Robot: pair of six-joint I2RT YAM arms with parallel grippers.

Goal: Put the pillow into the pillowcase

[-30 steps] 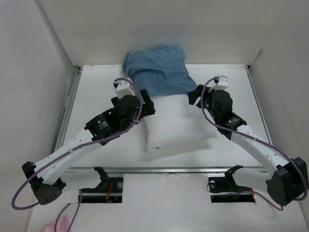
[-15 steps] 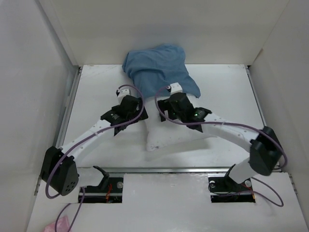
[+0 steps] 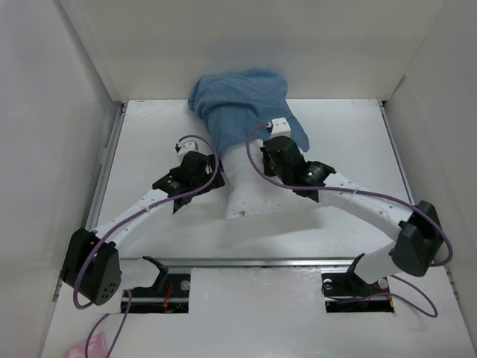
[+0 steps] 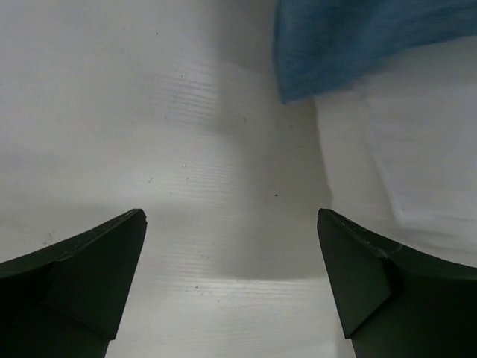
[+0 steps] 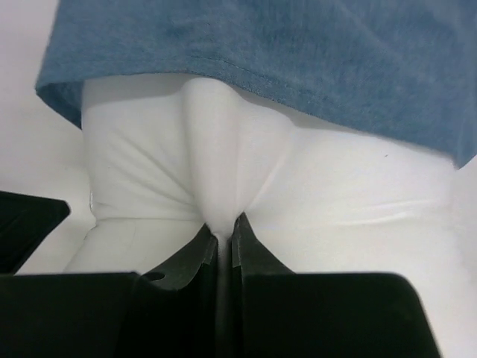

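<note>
The white pillow (image 3: 262,200) lies mid-table with its far end inside the blue pillowcase (image 3: 242,101), whose hem crosses it. My right gripper (image 3: 262,160) is shut on a pinched-up fold of the pillow (image 5: 149,164) just short of the pillowcase hem (image 5: 298,52); in the right wrist view that gripper (image 5: 223,233) shows white cloth squeezed between its fingers. My left gripper (image 3: 212,183) hangs open over bare table beside the pillow's left edge. In its wrist view the left gripper (image 4: 231,253) holds nothing, with the pillowcase corner (image 4: 358,45) and pillow (image 4: 417,149) ahead to its right.
White walls (image 3: 82,89) enclose the table on the left, back and right. The far end of the pillowcase bunches up against the back wall. A metal rail (image 3: 261,261) runs along the near table edge, above the arm bases.
My right arm swung in from the pillow's right side to its middle and closed on a fold of it. My left arm stretched out lower beside the pillow's left edge, still open.
</note>
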